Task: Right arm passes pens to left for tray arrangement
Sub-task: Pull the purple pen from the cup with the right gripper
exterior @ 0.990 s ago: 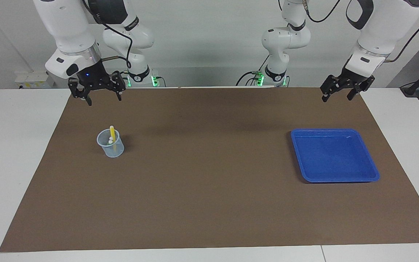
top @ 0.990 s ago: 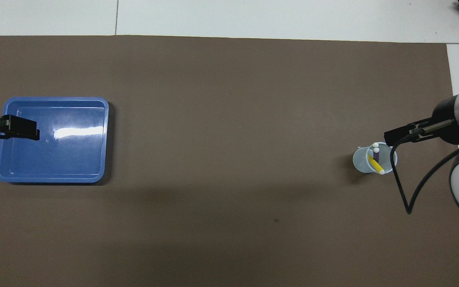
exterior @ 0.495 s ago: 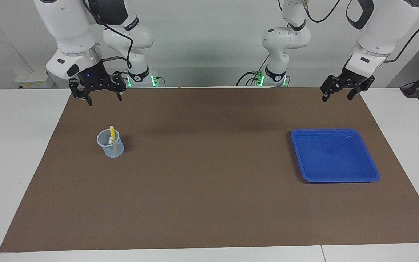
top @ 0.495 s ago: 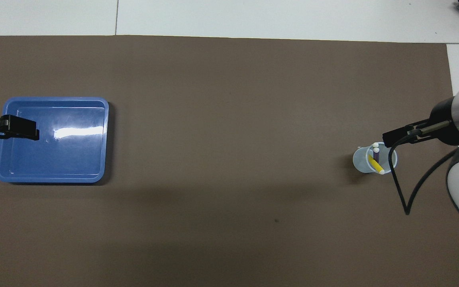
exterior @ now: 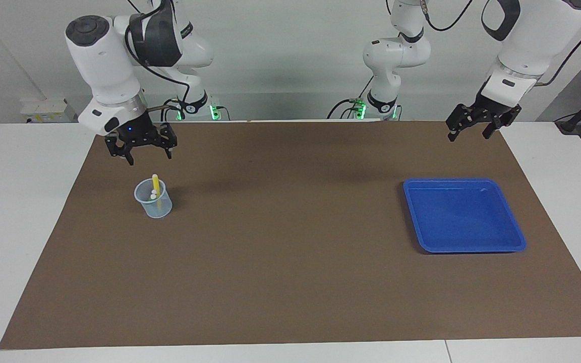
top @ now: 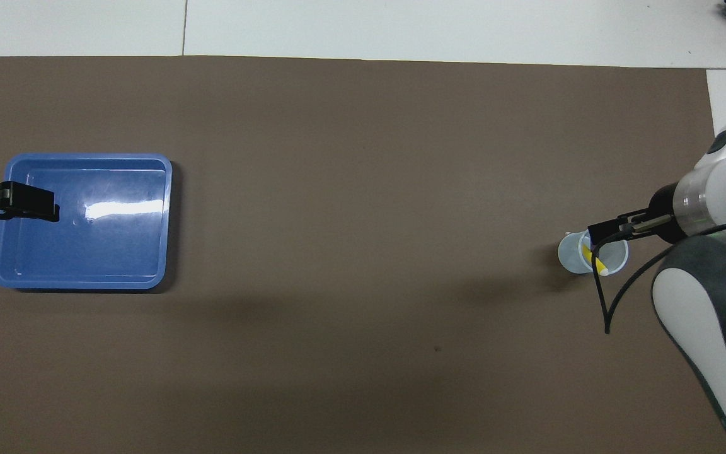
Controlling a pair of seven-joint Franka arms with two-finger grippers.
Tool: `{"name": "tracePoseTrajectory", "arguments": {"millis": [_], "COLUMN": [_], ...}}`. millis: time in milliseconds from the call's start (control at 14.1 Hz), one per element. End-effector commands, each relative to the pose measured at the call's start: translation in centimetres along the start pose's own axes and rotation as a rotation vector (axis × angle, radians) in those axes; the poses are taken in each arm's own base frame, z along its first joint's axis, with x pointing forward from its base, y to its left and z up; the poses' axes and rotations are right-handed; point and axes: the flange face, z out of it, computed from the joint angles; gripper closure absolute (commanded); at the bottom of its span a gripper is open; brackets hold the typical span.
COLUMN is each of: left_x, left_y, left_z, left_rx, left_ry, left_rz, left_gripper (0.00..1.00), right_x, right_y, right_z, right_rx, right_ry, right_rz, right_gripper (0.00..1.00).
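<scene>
Item: my right tool (exterior: 141, 150), black, on the white arm with the brass stub and looping cable. Position: up in the air over the brown mat (exterior: 290, 282), well above the cup (exterior: 153, 199); in the overhead view its tip covers the cup's rim. Fingers spread apart, nothing between them.

Item: my left tool (exterior: 474, 123), black, on the white arm without a stub. Position: raised over the mat's edge at the left arm's end of the tabletop (exterior: 23, 212); in the overhead view it overlaps the tray (exterior: 464, 242). Fingers apart, holding nothing.

Item: pens. All stand in the small translucent pale-blue cup toward the right arm's end of the mat. The yellow pen (exterior: 156, 182) sticks up above the rim, leaning; pale ends of others show beside it inside the cup. Their colours I cannot tell here.

Item: tray, bright blue, shallow, rounded corners. Lies flat on the mat toward the left arm's end, well apart from the cup.
</scene>
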Motion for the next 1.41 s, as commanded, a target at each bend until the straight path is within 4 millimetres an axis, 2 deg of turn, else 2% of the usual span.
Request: {"name": "tracePoseTrajectory", "arguments": {"millis": [0,141,283,495,707,848,1061,1131,1343], "left_x": [0.1,0.0,0.0,-0.2,-0.3,-0.8,-2.0,-2.1,-3.1], "left_y": [0.5,0.8,0.6,0.7,0.7,0.7,1.2,1.4,3.3], "left_z": [-0.2,-0.4,-0.4,-0.1,-0.1,0.3,2.0,2.0,2.9], "left_rx": [0.016,0.016,0.016,0.017,0.017,0.013,0.016,0.016,0.009], "left_ry": [0.009,0.012,0.012,0.001,0.001,-0.016,-0.045,-0.045,-0.061], "left_rz": [-0.006,0.005,0.005,-0.001,0.001,0.005,0.007,0.012,0.041], "left_gripper": [0.0,0.0,0.0,0.0,0.0,0.0,0.0,0.0,0.0], "right_x": [-1.5,-1.4,-1.0,0.3,0.6,0.7,0.6,0.5,0.9], "right_y": [2.0,2.6,3.0,2.9,3.0,2.9,2.6,2.4,2.5], "right_z": [3.2,5.8,8.0,9.8,10.0,10.1,11.3,11.3,11.7], "right_rx": [0.012,0.027,0.05,0.048,0.046,0.046,0.048,0.048,0.046], "right_ry": [-0.015,-0.054,-0.087,-0.061,-0.042,-0.042,-0.05,-0.052,-0.033], "right_rz": [0.008,0.029,0.073,0.155,0.153,0.154,0.162,0.174,0.182], "right_gripper": [0.0,0.01,0.13,0.14,0.14,0.22,0.32,0.33,0.34]}}
